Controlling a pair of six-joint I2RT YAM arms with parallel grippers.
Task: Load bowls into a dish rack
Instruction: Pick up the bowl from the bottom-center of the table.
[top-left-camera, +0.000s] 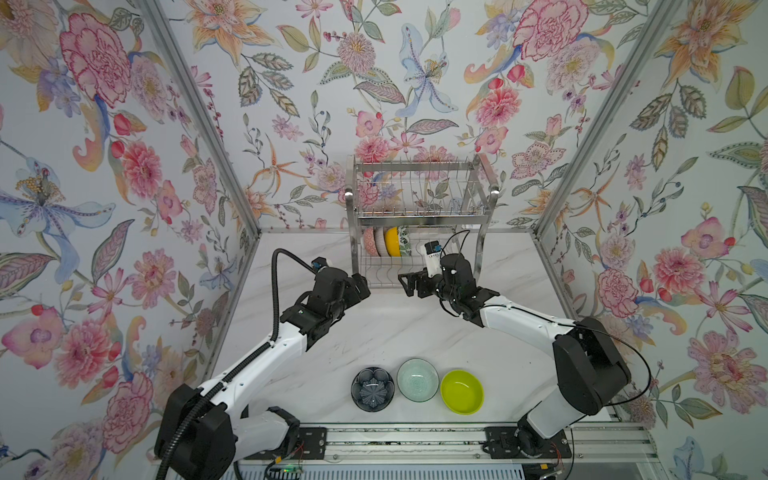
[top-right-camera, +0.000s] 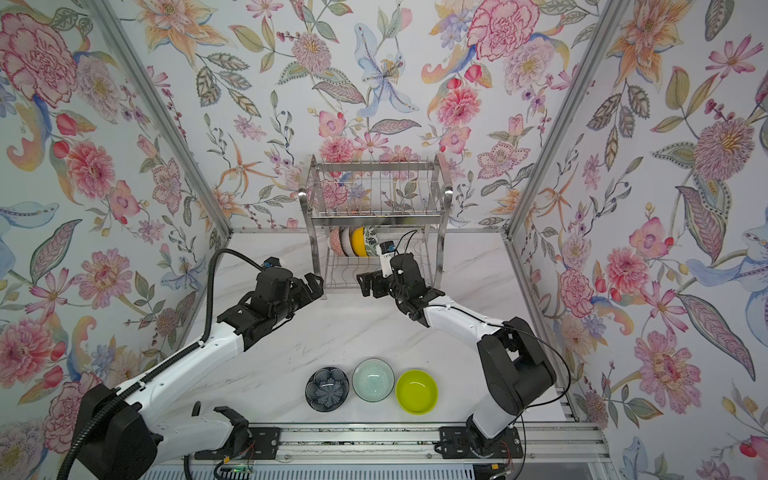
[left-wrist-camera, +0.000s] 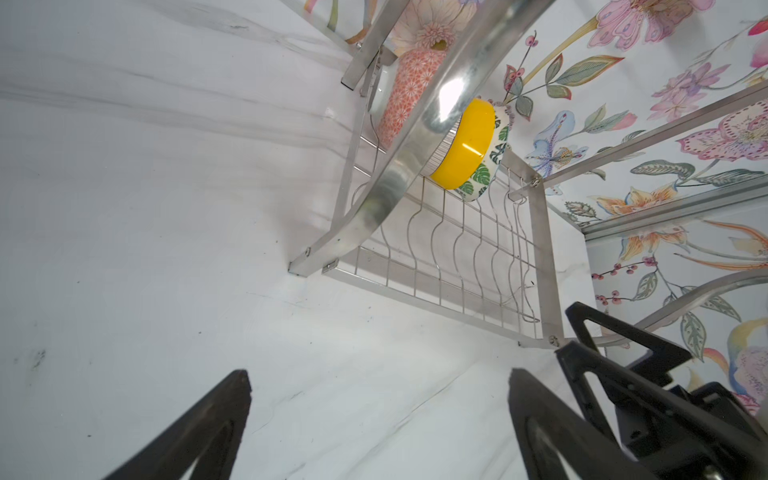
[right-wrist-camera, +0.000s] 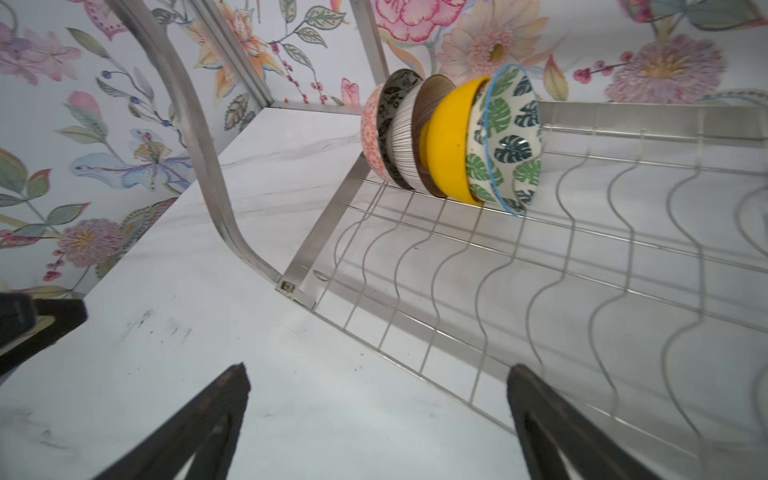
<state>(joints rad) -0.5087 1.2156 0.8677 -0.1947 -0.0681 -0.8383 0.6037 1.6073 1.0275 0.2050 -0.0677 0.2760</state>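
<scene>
Left gripper (top-left-camera: 362, 286) and right gripper (top-left-camera: 405, 286) face the rack (top-left-camera: 419, 212), jaws open and empty. Racked bowls (right-wrist-camera: 449, 141) stand in its lower tier. Three loose bowls (top-left-camera: 417, 380) sit on the table (top-left-camera: 395, 332).

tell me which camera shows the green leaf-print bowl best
The right wrist view: the green leaf-print bowl stands on edge in the dish rack, its printed inside facing the camera, next to the yellow bowl. The left wrist view shows a sliver of its outside; both top views show only a thin edge.

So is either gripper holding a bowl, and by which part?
Nothing is held: left gripper and right gripper both open and empty, in front of the dish rack.
</scene>
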